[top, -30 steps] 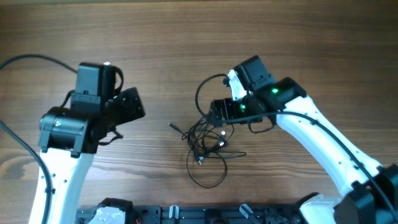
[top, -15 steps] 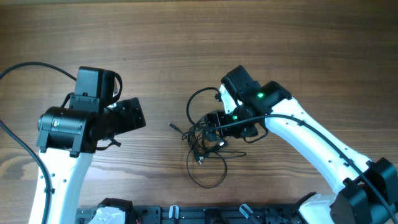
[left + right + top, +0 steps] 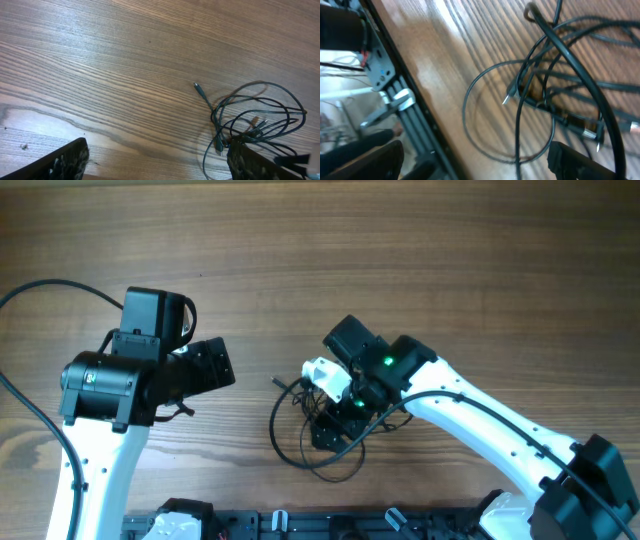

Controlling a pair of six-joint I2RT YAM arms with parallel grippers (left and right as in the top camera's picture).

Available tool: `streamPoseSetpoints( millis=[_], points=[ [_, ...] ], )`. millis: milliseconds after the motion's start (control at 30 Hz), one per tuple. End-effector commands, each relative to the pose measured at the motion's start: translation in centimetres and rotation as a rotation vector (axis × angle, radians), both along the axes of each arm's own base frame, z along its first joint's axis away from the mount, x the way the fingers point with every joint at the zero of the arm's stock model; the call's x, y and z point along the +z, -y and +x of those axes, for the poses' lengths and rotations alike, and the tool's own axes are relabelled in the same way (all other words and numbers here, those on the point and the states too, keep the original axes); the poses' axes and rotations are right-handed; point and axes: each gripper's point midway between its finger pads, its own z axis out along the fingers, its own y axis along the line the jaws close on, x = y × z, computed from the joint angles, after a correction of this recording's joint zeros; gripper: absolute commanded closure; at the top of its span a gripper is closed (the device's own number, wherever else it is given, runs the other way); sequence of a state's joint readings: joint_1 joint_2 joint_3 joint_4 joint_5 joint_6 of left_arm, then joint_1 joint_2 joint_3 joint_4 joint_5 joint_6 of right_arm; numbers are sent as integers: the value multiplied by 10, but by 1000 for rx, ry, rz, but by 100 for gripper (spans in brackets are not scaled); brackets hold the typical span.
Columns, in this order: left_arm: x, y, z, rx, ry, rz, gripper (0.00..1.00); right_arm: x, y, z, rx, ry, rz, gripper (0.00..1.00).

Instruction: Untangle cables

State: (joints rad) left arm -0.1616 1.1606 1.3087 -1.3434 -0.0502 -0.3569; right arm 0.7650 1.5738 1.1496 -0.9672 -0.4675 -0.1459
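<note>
1. Black right gripper (image 3: 475,161) hangs over the cable tangle (image 3: 250,124), fingers spread wide, loops lying between them, nothing clamped.
2. Left gripper (image 3: 155,167) is also wide apart and empty, well to the left of the tangle.
3. One loose plug end (image 3: 198,88) sticks out of the tangle's left side.
4. Wooden table (image 3: 420,240) stretches wide beyond the tangle; a black rail (image 3: 300,525) lines the edge near its lowest loop.

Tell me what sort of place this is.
Probably a robotics lab or test bench, not a home: a left arm and right arm working at a wood-grain table, a black equipment rail along its near edge, and a lone cable tangle laid out for practice.
</note>
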Motion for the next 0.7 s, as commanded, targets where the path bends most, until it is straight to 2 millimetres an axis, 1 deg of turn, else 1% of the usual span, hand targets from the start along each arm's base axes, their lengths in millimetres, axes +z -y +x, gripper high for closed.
streamPoseSetpoints(
  millis=[0, 67, 100, 200, 233, 300, 367, 433, 467, 500, 533, 567, 667],
  points=[
    [-1, 2, 0, -13, -7, -9, 10, -28, 15, 13, 64, 108, -84, 6],
    [-1, 2, 0, -13, -7, -9, 10, -36, 24, 31, -20, 181, -160, 4],
    [-1, 2, 0, -13, -7, -9, 10, -38, 27, 42, -73, 218, -188, 0],
    [-1, 2, 0, -13, -7, -9, 9, -36, 30, 64, -193, 295, -221, 0],
    [-1, 2, 0, -13, -7, -9, 9, -35, 28, 73, -261, 316, -218, 0],
    [-1, 2, 0, -13, -7, -9, 10, -30, 20, 82, -337, 324, -177, 0],
    [-1, 2, 0, -13, -7, -9, 10, -25, 10, 90, -433, 309, -123, 0],
    [-1, 2, 0, -13, -7, -9, 10, -21, 1, 93, -515, 275, -73, 1],
    [-1, 2, 0, -12, -7, -9, 9, -18, -6, 94, -614, 213, -35, 5],
    [-1, 2, 0, -12, -7, -9, 9, -17, -8, 94, -660, 185, -23, 11],
    [-1, 2, 0, -12, -7, -9, 9, -18, -8, 94, -719, 153, -17, 20],
    [-1, 2, 0, -12, -7, -9, 10, -18, -8, 94, -780, 121, -15, 33],
    [-1, 2, 0, -12, -7, -9, 9, -22, -9, 93, -879, 58, -18, 45]
  ],
)
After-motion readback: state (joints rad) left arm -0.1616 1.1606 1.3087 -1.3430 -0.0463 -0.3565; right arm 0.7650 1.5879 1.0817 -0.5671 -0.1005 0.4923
